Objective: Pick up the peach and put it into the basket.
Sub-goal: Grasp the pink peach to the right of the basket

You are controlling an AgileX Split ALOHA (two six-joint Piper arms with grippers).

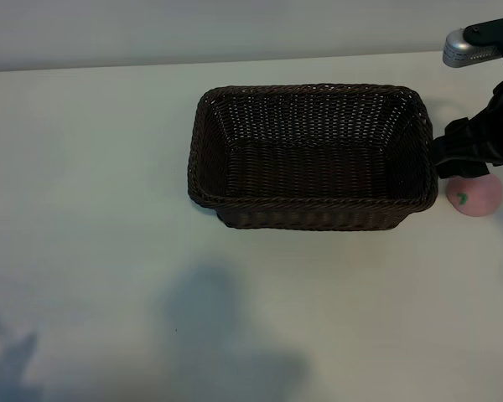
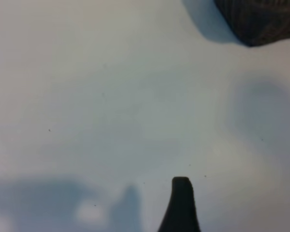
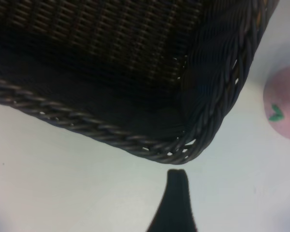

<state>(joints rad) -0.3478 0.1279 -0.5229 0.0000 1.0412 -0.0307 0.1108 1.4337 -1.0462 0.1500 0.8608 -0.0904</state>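
Note:
The dark brown wicker basket (image 1: 308, 156) stands mid-table with nothing in it. The pale pink peach (image 1: 474, 196) with its green mark rests on the table just off the basket's right end. My right gripper (image 1: 458, 152) hovers beside that end, above and slightly behind the peach, open and holding nothing. In the right wrist view one dark fingertip (image 3: 177, 193) points at the basket's braided corner (image 3: 183, 145), and the peach (image 3: 285, 104) lies off to the side. The left arm is outside the exterior view; its wrist view shows one fingertip (image 2: 181, 198) over bare table, open, and a corner of the basket (image 2: 261, 19).
The white table (image 1: 101, 167) spreads wide to the left of and in front of the basket. Soft shadows (image 1: 226, 335) lie across its front part. A silver arm part (image 1: 468, 48) sits at the far right, behind the right gripper.

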